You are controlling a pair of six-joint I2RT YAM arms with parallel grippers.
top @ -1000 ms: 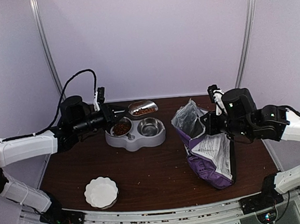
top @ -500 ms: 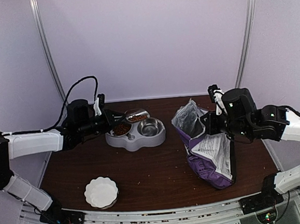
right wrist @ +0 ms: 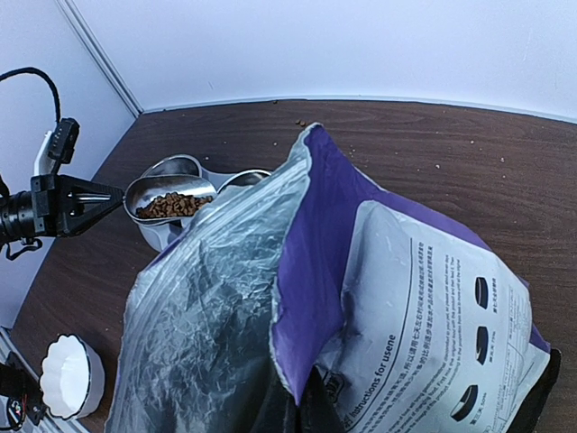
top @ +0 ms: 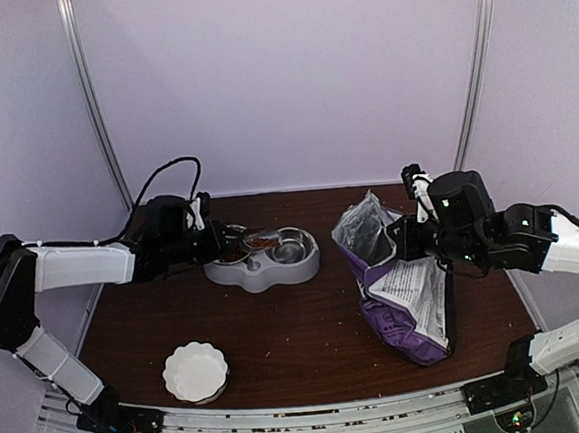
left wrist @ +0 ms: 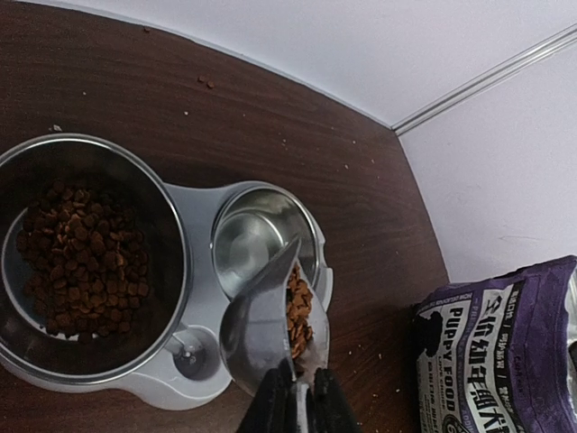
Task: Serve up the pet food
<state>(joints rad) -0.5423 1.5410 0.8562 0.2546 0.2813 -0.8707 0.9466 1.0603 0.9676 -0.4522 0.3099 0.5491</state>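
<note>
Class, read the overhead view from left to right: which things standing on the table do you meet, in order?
White fluted dish → grey double feeder → purple pet-food bag.

The left claw (top: pixel 215 244) grips a metal scoop (top: pixel 254 238) of pet food (top: pixel 266 242) over a grey double feeder (top: pixel 264 271), seemingly between its two bowls (the left one holds some too). The right claw (top: pixel 402 240) pinches an open purple bag (top: pixel 407 313) standing on the bench (top: pixel 298 326). A white fluted dish (top: pixel 194 371) sits near the front edge.
</note>
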